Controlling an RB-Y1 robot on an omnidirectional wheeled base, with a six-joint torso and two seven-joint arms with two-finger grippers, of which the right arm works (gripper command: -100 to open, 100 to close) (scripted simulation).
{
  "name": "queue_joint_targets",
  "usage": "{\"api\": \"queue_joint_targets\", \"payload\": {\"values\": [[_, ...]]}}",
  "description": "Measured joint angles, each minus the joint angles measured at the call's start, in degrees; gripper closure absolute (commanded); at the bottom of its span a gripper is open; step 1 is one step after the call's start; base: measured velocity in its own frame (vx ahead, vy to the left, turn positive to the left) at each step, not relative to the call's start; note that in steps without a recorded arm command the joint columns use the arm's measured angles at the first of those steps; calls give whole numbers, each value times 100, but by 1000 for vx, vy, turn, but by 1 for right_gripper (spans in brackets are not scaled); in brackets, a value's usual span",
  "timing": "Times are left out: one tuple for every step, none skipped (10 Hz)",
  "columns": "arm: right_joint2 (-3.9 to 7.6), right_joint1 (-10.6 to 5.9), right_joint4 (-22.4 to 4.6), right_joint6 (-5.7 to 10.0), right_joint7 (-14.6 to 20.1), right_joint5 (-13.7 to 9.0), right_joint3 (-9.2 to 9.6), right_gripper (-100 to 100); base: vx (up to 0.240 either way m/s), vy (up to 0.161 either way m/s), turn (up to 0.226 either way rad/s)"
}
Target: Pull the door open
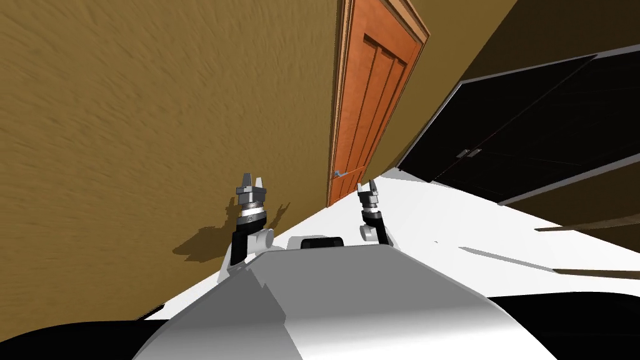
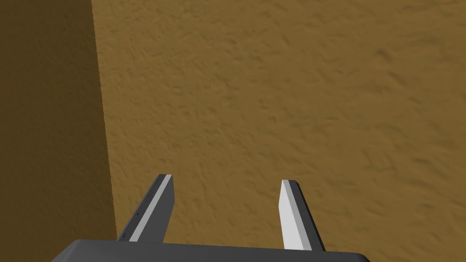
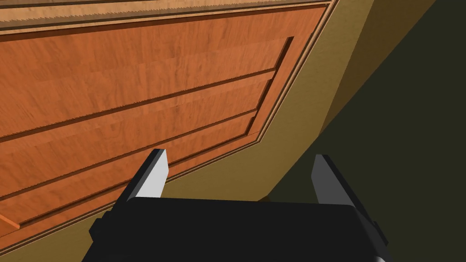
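My right claw (image 3: 239, 157) is spread and empty, raised before the shut orange wooden door (image 3: 136, 91).
It sits near the small grey lever handle (image 1: 339, 174), I judge so it can close on the handle next and pull. My left claw (image 2: 227, 178), also spread and empty, faces the ochre wall (image 2: 296, 91). Off to my right, the black double-door cupboard (image 1: 531, 144) is shut, its contents hidden.

- door (image 3: 136, 91), ahead of the right gripper (image 3: 240, 153): orange-brown, streaked wood grain, darker lines round its panels.
- door frame (image 3: 91, 11): paler tan wood.
- handle (image 1: 339, 174): bluish grey.
- wall (image 2: 273, 91), before the left gripper (image 2: 226, 178): ochre, rough mottled texture.
- both grippers: light grey fingers (image 2: 291, 214), dark bodies.
- floor (image 1: 475, 231): plain white.
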State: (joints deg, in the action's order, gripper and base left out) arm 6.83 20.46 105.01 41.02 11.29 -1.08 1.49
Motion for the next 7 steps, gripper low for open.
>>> {"api": "queue_joint_targets", "payload": {"values": [[38, -5, -110, 22, 28, -9, -4, -100, 49, -49, 84], [76, -31, -283, 60, 51, -11, 3, -100, 58, -79, 180], [122, -97, -453, 86, 76, -12, 12, -100, 40, -59, 59], [133, -104, -579, 123, 84, -6, 31, -100, 48, -40, 98], [171, -170, -781, 168, 101, -9, 33, -100, 61, -58, 128], [213, -200, -925, 192, 124, -6, 53, -100, 44, -55, 66], [225, -234, -1060, 216, 133, -3, 64, -100, 53, -56, 113]]}}
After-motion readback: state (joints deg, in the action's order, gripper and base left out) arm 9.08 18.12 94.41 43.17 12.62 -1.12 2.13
